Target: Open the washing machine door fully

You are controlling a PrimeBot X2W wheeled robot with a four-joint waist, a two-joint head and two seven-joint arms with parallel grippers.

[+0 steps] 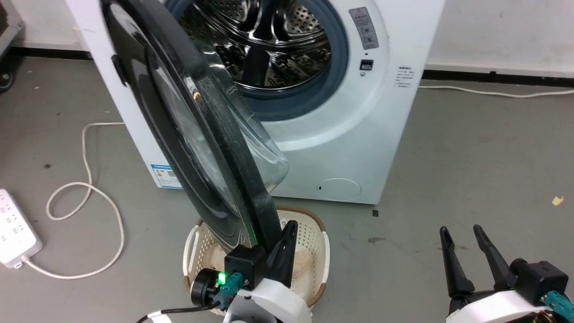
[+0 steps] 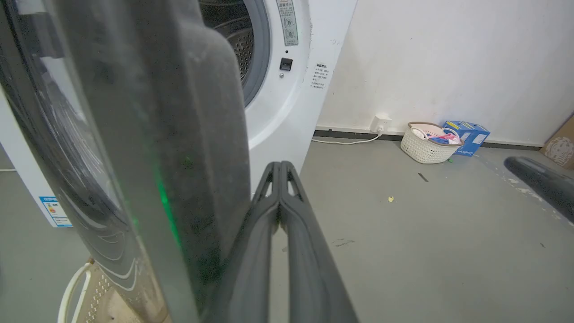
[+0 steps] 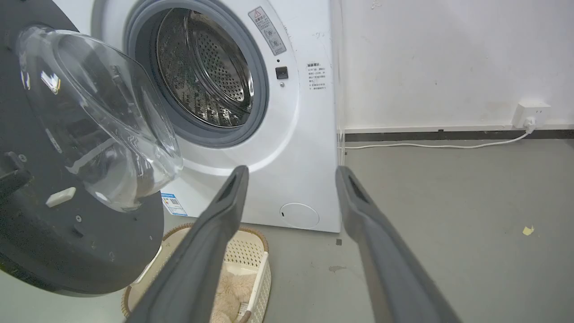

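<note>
One slip threatens: closed left fingers [image 1: 283, 251] merely press the inner edge of the washing machine door [image 1: 179, 134], gripping nothing; right fingers [image 1: 453, 262] spread wide.

Door [image 1: 188, 134] swung out before washing machine [image 1: 358, 134], basket [image 1: 314, 242] beneath

You have bright, even room light and faint shadows. Just left of your left pincer [image 2: 280, 170], the big round glossy black door [image 2: 148, 125] looms blurred, a green glow [image 2: 166, 211] on its edge.

A grey floor [image 1: 471, 148] meets a scuffed white wall [image 3: 448, 58] along a dark skirting strip [image 3: 448, 134].
</note>
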